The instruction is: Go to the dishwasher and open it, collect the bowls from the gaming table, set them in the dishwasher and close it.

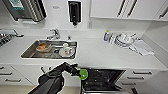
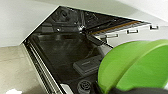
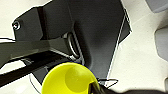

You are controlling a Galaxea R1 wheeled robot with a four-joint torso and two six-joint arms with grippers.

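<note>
The dishwasher (image 1: pixel 105 78) stands open under the white counter, its dark inside showing. My left gripper (image 1: pixel 80 73) is shut on a lime-green bowl (image 1: pixel 83 74) at the left edge of the opening. In the left wrist view that bowl (image 2: pixel 135 67) hangs large over the dark dishwasher (image 2: pixel 62 50) interior and its lowered door. In the right wrist view my right gripper (image 3: pixel 93 88) is shut on the rim of another bowl (image 3: pixel 66 80), which looks yellow-green above pale floor. The gaming table is out of view.
A steel sink (image 1: pixel 30 53) with dishes in it and a tap (image 1: pixel 53 33) lie left of centre on the counter. Stacked crockery (image 1: pixel 123 40), a bottle (image 1: pixel 107 36) and a cloth (image 1: pixel 143 48) sit at the right. White drawers (image 1: pixel 142 73) flank the dishwasher.
</note>
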